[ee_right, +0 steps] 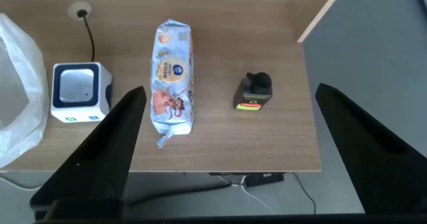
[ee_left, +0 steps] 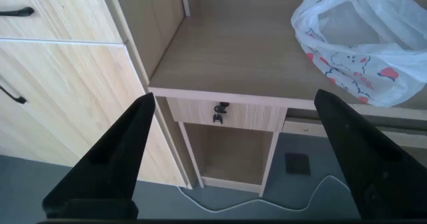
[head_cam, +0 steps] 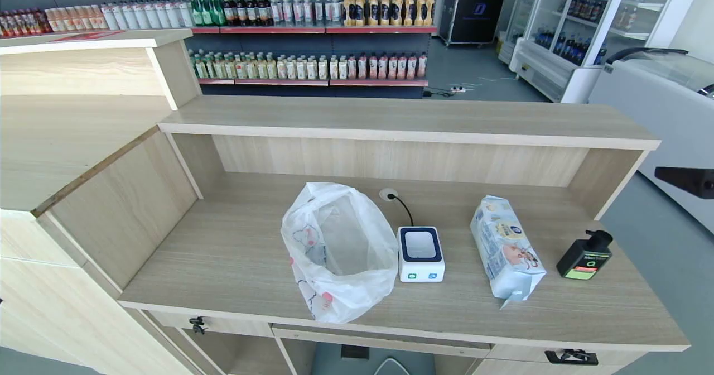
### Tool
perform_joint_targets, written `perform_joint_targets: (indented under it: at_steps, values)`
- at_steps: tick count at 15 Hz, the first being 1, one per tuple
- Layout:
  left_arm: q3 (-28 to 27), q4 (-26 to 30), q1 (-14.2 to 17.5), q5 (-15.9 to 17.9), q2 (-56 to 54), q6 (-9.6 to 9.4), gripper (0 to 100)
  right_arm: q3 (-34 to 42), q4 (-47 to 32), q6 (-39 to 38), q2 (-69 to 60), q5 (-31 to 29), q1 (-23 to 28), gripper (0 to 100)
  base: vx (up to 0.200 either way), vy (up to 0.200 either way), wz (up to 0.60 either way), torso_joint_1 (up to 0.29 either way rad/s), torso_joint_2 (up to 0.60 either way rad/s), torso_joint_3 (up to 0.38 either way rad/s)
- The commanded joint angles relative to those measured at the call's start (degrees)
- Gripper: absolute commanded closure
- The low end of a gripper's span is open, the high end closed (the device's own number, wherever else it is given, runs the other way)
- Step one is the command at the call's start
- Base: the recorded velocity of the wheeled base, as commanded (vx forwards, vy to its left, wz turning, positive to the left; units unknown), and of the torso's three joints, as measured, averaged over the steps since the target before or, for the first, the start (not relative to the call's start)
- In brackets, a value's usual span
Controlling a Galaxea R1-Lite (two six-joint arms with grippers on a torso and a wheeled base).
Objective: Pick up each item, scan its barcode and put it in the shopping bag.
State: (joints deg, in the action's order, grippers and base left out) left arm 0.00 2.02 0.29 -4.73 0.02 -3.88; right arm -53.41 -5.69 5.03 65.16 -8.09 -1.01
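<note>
A white plastic shopping bag [head_cam: 334, 252] stands open on the wooden counter [head_cam: 234, 252]. Right of it sits a white barcode scanner [head_cam: 421, 254] with a dark window facing up. Further right lies a pale blue pack of wipes [head_cam: 506, 246], then a black pump bottle [head_cam: 585, 255]. My right gripper [ee_right: 233, 157] hangs open high above the counter's front edge, with the pack of wipes [ee_right: 173, 77], the bottle [ee_right: 255, 94] and the scanner [ee_right: 77, 91] beyond it. My left gripper [ee_left: 230, 164] is open and empty, high in front of the counter's left end, with the bag [ee_left: 360, 37] beyond it.
A raised ledge [head_cam: 407, 121] and a side wall close the counter at the back and left end. The scanner's cable [head_cam: 403, 207] runs to a hole behind it. Drawers with keys [head_cam: 196, 323] sit under the front edge. Drink shelves and fridges stand far behind.
</note>
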Motion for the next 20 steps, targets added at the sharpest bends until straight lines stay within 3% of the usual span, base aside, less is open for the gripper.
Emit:
perform_joint_targets:
  at_steps: [1, 3, 6, 12, 20]
  values:
    - [0.00, 0.00, -0.03, -0.02, -0.02, 0.01, 0, -2.14, -6.70, -0.11, 8.23, 0.36, 1.10, 0, 0.000, 0.000, 0.00, 0.000, 0.00, 0.000]
    - [0.00, 0.00, -0.03, -0.02, -0.02, 0.01, 0, -2.32, -14.52, -0.46, 9.20, 2.38, 1.19, 0, 0.000, 0.000, 0.00, 0.000, 0.00, 0.000]
    - [0.00, 0.00, -0.03, -0.02, -0.02, 0.01, 0, -0.47, -14.35, -2.93, 13.06, 2.82, 2.51, 0, 0.000, 0.000, 0.00, 0.000, 0.00, 0.000]
    - [0.00, 0.00, 0.06, -0.02, -0.02, 0.01, 0, -2.84, -2.74, -1.87, 28.44, 3.26, 5.32, 0, 0.000, 0.000, 0.00, 0.000, 0.00, 0.000]
    - [0.00, 0.00, 0.06, -0.02, -0.02, 0.01, 0, -8.56, 0.68, 0.68, 41.45, 5.63, 5.32, 0, 0.000, 0.000, 0.00, 0.000, 0.00, 0.000]
